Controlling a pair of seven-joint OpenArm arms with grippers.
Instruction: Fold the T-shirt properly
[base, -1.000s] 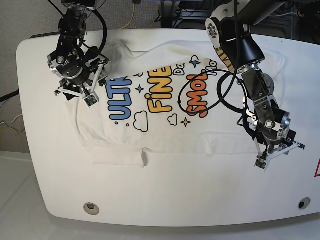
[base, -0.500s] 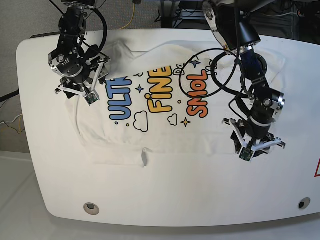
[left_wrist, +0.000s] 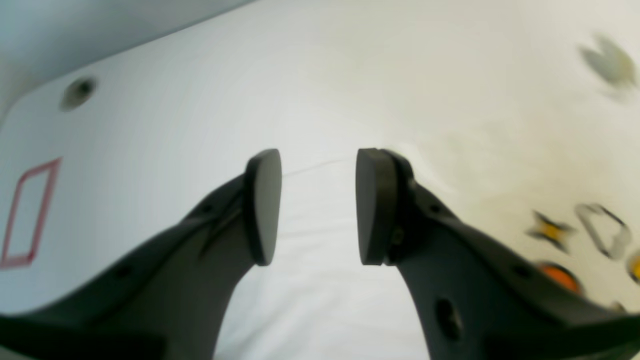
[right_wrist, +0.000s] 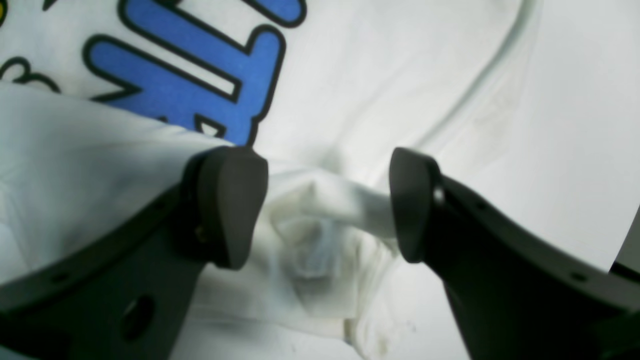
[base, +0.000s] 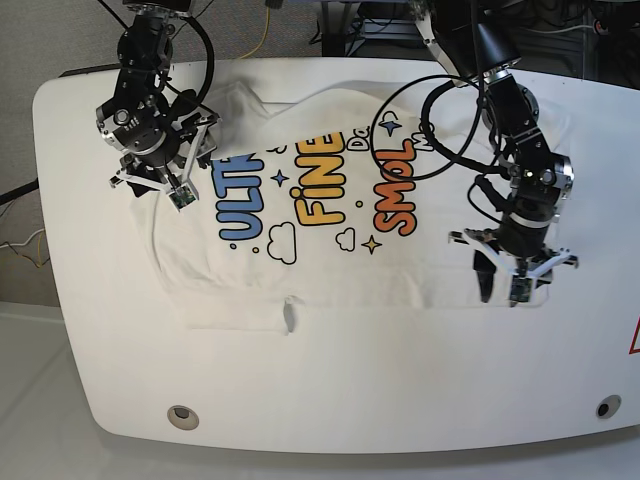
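The T-shirt (base: 330, 215) is lying print-up across the far half of the white table (base: 330, 400), slightly skewed, with a side edge running along the near side and a small flap of cloth (base: 288, 316) turning up at that near edge. The print "ULTRA / FiNE / SMOL" (base: 315, 195) is reading across the chest in blue, yellow and orange.

The left gripper (base: 515, 282) is hovering over the shirt's near edge on the base view's right, fingers pointing toward the table's near side. In the left wrist view its pads (left_wrist: 263, 205) are standing apart with nothing between them; white cloth is lying below, and the fabric edge is crossing just beyond the fingertips, with bare table beyond that. A red outlined rectangle (left_wrist: 27, 212) is showing on the tabletop to that view's left, and a round hole (left_wrist: 77, 91) near the table's corner.

The right gripper (base: 155, 185) is sitting over the sleeve area on the base view's left, beside the blue lettering. In the right wrist view its fingers (right_wrist: 232, 205) are spread wide, straddling a bunched ridge of white fabric (right_wrist: 320, 225); I cannot tell whether the pads are touching it.

Open tabletop is stretching along the whole near side, with two round holes (base: 182, 416) near the near corners. Cables and dark equipment (base: 350, 25) are crowding the far edge.
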